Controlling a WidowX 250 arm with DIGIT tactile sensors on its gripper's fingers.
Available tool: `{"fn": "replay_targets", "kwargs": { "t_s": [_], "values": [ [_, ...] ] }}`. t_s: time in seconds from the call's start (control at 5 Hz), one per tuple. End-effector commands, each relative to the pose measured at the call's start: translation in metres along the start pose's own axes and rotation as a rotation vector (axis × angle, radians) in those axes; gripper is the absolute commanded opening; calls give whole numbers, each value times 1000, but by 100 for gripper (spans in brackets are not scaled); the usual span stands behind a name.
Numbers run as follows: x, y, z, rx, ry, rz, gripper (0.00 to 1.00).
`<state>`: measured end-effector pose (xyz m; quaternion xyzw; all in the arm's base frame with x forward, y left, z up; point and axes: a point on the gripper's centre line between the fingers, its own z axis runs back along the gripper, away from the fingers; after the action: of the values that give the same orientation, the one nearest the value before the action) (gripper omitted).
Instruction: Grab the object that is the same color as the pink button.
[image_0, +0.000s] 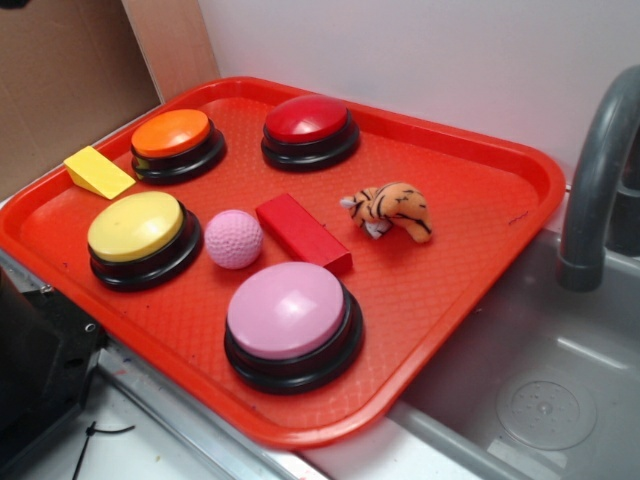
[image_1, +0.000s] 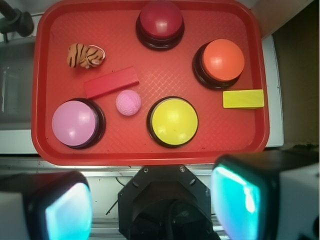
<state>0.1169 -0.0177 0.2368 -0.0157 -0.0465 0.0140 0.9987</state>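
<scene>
Legible text, labels, brands, numbers, signs: none. Buttons, blocks, ball, toy and tray (image_0: 520, 175) carry no readable markings in either view.

Looking like a mock kitchen set up for robot tests, not a home. A grey sink basin (image_0: 545, 400) with a round drain is sitting at the counter's right edge, and a grey faucet (image_0: 598, 180) is curving over it at the back right corner. A red plastic tray (image_0: 480, 250) is lying on the counter beside the sink, a plain white wall (image_0: 420, 50) and a cardboard panel (image_0: 60, 70) standing behind.
</scene>
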Motion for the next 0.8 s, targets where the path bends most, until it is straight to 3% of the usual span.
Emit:
{"fn": "replay_targets", "kwargs": {
  "t_s": [0.0, 0.4, 0.6],
  "values": [
    [0, 0, 0, 0, 0, 0, 100],
    [22, -5, -52, 42, 67, -107, 100],
    [35, -9, -84, 71, 72, -177, 100]
  ]
}}
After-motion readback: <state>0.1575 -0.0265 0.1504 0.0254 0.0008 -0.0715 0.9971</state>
